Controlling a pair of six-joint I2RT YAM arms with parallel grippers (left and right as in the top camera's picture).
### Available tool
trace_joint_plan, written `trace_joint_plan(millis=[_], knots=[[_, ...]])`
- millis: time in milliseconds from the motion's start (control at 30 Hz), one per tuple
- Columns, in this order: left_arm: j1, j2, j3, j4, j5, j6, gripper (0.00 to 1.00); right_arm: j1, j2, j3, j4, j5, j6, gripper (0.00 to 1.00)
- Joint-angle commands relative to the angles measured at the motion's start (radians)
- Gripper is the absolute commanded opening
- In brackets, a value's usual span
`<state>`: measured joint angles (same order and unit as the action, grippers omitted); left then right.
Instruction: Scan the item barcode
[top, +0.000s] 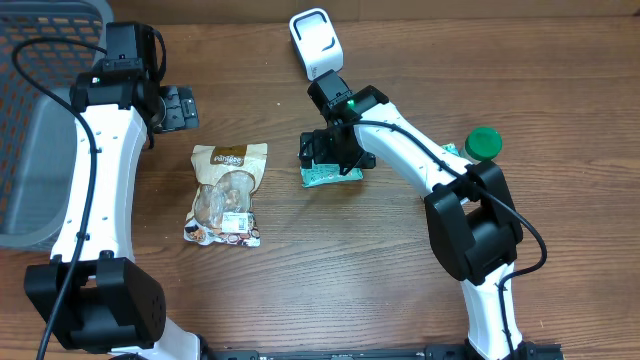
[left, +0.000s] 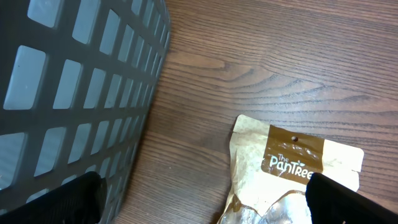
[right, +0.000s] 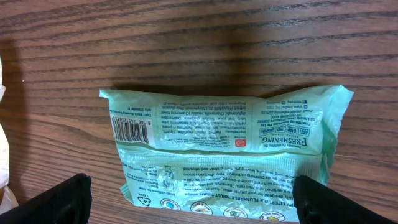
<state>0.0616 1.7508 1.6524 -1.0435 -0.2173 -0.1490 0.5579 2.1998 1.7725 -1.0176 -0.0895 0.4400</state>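
Right gripper (top: 336, 152): fingers released, straddling the mint-green plastic wipes packet (right: 224, 149) mid-bench, barcode (right: 130, 129) up. You have the white scanner (top: 315, 42) near the far edge, brown snack pouch (top: 228, 195) leftward. Left gripper (top: 178, 107): released, empty, beside the grey plastic basket (top: 40, 130).

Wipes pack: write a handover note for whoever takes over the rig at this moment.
Left end effector: open, empty, between the basket and the snack pouch.
Right end effector: open, above the wipes pack, not gripping it.
The pack lies flat on the table with its barcode facing up. The white device, probably the scanner, stands beyond it.
Done: nothing is lifted or scanned yet.
Left: grasp the pack and present its barcode to the scanner.
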Motion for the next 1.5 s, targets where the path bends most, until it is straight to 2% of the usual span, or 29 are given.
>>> trace_joint_plan(millis=[0,1467], knots=[[0.009,-0.012,0.021,0.002,0.001,0.014,1.00,0.002,-0.030,-0.006,0.003,-0.002,-0.003,1.00],[0.010,-0.012,0.021,0.002,0.001,0.014,1.00,0.002,-0.030,-0.006,0.031,0.013,-0.003,1.00]])
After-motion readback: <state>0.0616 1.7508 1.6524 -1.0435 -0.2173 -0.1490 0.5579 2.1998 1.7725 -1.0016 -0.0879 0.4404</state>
